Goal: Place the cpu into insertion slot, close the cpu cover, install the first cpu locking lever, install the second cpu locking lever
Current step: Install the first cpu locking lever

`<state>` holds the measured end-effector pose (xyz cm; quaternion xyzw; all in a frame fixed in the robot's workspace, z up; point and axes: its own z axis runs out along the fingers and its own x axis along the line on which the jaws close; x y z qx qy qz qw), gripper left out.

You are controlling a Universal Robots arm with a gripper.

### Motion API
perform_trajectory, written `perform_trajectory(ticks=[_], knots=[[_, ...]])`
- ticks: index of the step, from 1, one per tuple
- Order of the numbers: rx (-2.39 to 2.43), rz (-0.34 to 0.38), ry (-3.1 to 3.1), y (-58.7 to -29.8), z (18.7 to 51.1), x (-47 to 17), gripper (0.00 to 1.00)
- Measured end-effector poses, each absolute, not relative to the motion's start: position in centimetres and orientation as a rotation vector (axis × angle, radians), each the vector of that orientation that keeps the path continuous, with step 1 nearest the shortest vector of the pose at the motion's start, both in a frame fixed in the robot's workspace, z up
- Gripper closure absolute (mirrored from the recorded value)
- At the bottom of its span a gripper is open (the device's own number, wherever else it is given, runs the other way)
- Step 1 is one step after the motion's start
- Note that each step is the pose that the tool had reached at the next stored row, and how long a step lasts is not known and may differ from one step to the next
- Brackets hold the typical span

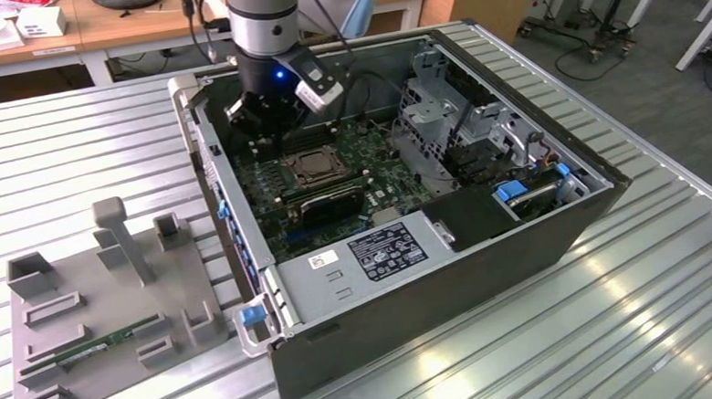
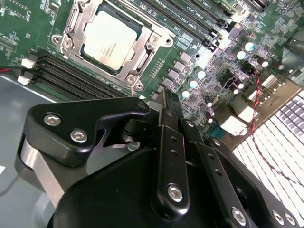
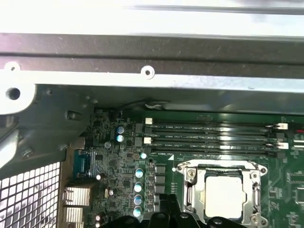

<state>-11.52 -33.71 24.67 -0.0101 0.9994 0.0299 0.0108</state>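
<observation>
The cpu (image 2: 105, 39) lies flat in the insertion slot (image 2: 71, 21), its silver-tan face up. The cpu cover (image 2: 142, 54), a silver frame, is down around it. In the first wrist view the cpu (image 3: 223, 195) sits inside the cover (image 3: 190, 187) as well. In the exterior view the slot (image 1: 310, 168) is mid-board inside the open case. My gripper (image 2: 164, 95) hangs above the board beside the socket, between it and the case's rear wall. Its black fingers (image 2: 172, 142) are shut with nothing between them. The gripper (image 1: 269, 131) stands just behind the socket.
Memory slots (image 3: 209, 137) run alongside the socket. A black block (image 1: 332, 205) sits in front of it, a grey perforated drive cage (image 1: 439, 113) on the exterior view's right. The case wall (image 3: 142, 57) is close behind. A grey fixture plate (image 1: 106, 304) lies outside the case.
</observation>
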Motion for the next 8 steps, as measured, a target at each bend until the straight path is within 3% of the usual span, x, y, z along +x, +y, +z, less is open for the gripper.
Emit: perform_trajectory(ticks=[8], knots=[[-0.031,0.093,3.116,-33.70,25.83,-11.57,0.89]])
